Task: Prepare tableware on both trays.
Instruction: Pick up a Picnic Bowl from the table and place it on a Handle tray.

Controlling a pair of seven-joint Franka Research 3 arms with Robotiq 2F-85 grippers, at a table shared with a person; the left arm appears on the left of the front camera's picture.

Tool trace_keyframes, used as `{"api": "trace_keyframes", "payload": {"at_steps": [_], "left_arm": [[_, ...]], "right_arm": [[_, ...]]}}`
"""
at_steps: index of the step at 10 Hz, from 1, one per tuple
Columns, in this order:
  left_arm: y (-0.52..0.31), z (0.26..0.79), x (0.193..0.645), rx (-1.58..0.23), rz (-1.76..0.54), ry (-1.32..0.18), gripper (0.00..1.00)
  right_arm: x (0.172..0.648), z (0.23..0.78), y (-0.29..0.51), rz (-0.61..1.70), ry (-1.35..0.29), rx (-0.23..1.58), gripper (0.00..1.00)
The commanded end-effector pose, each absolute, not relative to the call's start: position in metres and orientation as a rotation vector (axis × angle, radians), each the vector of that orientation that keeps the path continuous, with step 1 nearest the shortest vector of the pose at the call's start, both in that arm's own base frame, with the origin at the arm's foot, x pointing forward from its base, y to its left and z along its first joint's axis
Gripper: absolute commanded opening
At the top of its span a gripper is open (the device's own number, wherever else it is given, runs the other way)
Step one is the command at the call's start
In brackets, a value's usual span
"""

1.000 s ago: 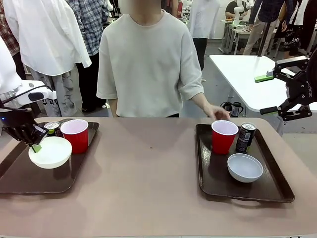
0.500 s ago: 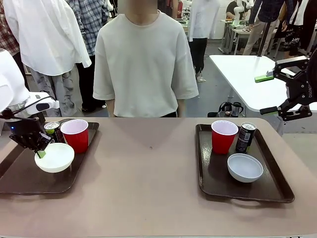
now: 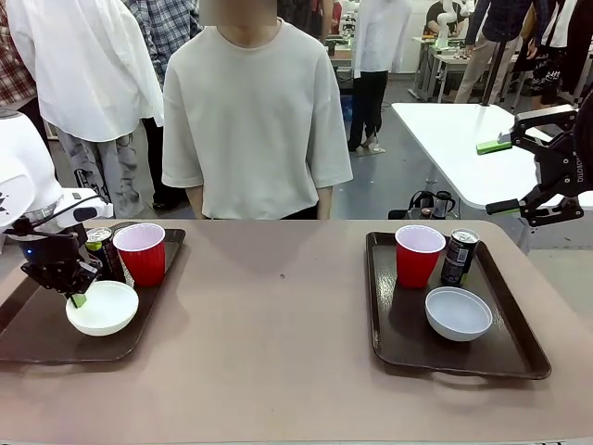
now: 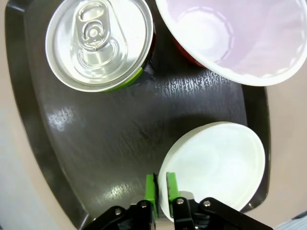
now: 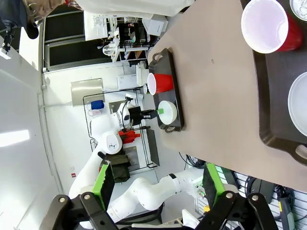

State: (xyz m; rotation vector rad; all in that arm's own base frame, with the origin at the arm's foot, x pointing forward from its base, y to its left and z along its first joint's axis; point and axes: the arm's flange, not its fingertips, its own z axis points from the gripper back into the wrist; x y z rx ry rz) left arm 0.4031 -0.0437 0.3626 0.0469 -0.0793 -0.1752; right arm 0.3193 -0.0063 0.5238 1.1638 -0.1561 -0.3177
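The left claw is clamped on the 9 o'clock rim of the small round white bowl, resting in the left dark brown rectangular plastic tray. The right claw hangs spread apart above the desk.

The left arm has a glossy white shell with a black cable, ending in a black gripper with green pads. The right gripper has black linkage fingers, green-padded tips and pale lettering.

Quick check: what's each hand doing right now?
Left hand: shut on the white bowl, pinching its rim over the left tray.
Right hand: open, holding nothing, raised off the table.
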Motion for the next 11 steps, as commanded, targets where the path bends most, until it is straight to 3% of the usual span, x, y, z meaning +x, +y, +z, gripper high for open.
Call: {"api": "trace_keyframes", "payload": {"at_steps": [1, 2, 3, 5, 6, 9, 11], "left_arm": [[-0.041, 0.366, 0.378, 0.058, -0.167, -0.116, 0.90], [-0.042, 0.369, 0.377, 0.065, -0.166, -0.105, 0.81], [-0.043, 0.375, 0.376, 0.061, -0.163, -0.105, 1.00], [-0.047, 0.400, 0.373, 0.032, -0.183, -0.119, 1.00], [-0.055, 0.416, 0.370, -0.008, -0.204, -0.121, 0.63], [-0.091, 0.476, 0.356, -0.338, -0.240, -0.086, 0.91], [-0.112, 0.510, 0.348, -0.556, -0.197, -0.120, 0.91]], "right_arm": [[0.320, 0.522, -0.007, -0.298, -0.164, 1.177, 0.96], [0.320, 0.522, -0.007, -0.298, -0.164, 1.177, 0.96], [0.320, 0.522, -0.007, -0.298, -0.164, 1.177, 0.96], [0.320, 0.522, -0.007, -0.298, -0.164, 1.177, 0.96], [0.320, 0.522, -0.007, -0.298, -0.164, 1.177, 0.96], [0.320, 0.522, -0.007, -0.298, -0.164, 1.177, 0.96], [0.320, 0.522, -0.007, -0.298, -0.164, 1.177, 0.96]]}}
